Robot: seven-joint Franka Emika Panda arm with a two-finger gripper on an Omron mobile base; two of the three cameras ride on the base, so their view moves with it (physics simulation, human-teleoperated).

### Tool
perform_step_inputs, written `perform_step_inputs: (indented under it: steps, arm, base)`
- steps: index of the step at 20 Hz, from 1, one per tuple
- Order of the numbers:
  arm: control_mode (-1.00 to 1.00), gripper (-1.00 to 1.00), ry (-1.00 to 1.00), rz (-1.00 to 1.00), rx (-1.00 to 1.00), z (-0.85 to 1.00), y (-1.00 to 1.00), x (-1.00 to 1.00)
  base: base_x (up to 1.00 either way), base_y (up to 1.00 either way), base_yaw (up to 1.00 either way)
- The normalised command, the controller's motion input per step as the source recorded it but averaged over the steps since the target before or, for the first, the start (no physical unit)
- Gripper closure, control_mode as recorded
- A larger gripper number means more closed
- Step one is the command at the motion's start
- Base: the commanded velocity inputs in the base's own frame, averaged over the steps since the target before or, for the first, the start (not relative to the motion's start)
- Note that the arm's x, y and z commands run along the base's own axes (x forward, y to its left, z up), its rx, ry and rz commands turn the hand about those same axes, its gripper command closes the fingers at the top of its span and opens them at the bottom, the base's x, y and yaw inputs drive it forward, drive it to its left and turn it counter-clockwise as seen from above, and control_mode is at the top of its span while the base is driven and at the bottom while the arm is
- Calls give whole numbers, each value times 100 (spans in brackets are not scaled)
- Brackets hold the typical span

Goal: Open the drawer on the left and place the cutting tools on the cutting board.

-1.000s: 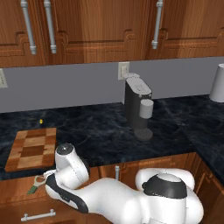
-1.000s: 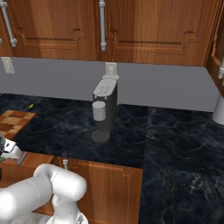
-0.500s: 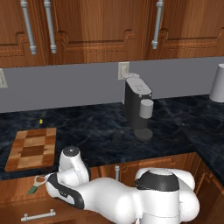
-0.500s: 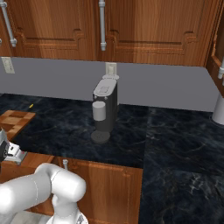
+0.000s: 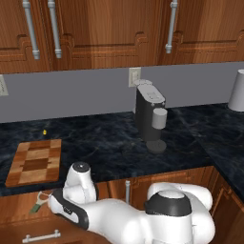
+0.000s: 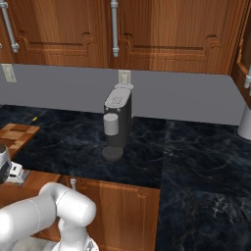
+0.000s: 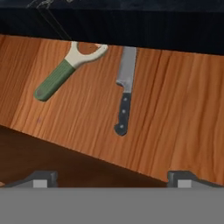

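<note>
The drawer (image 5: pixel 19 228) at the lower left stands pulled out, its silver bar handle (image 5: pixel 43 235) on the front. On its wooden floor (image 7: pixel 179 118) lie both cutting tools: the green-handled peeler (image 7: pixel 65 72) to the left and the dark-handled knife (image 7: pixel 124 96) beside it, blade pointing under the counter. My gripper (image 7: pixel 113 181) hovers above them, open, with nothing between the fingertips (image 7: pixel 41 179). In the left base view the peeler (image 5: pixel 39 202) pokes out beside my wrist. The checkered cutting board (image 5: pixel 34 162) lies on the counter just behind the drawer, bare, and its corner (image 6: pixel 14 136) appears in the right base view.
A dark coffee machine (image 5: pixel 150 119) with a grey cup stands on the black counter (image 5: pixel 105 143) to the right. A white roll (image 5: pixel 237 91) is at the far right. Upper cabinets (image 5: pixel 109 28) hang overhead. A vertical door handle (image 5: pixel 127 190) is beside the drawer.
My wrist has sunk slightly lower and rightward over the open drawer. The jaws stay open and the tools have not moved.
</note>
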Motion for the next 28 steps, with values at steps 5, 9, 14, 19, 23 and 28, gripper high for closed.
perform_step_inputs:
  steps: [5,9,14,19,23,28]
  arm:
    - [-100,-100,0,5,5,0,18,-49]
    - [-100,-100,1,1,3,0,28,-78]
    - [-100,-100,7,0,2,0,28,-92]
    - [-100,-100,11,0,1,-1,15,-85]
    - [-100,-100,3,-5,0,4,1,-10]
    - [-100,-100,0,-10,0,14,0,43]
  base:
    - [0,0,0]
    - [0,0,0]
    - [0,0,0]
    - [0,0,0]
    - [0,0,0]
    - [0,0,0]
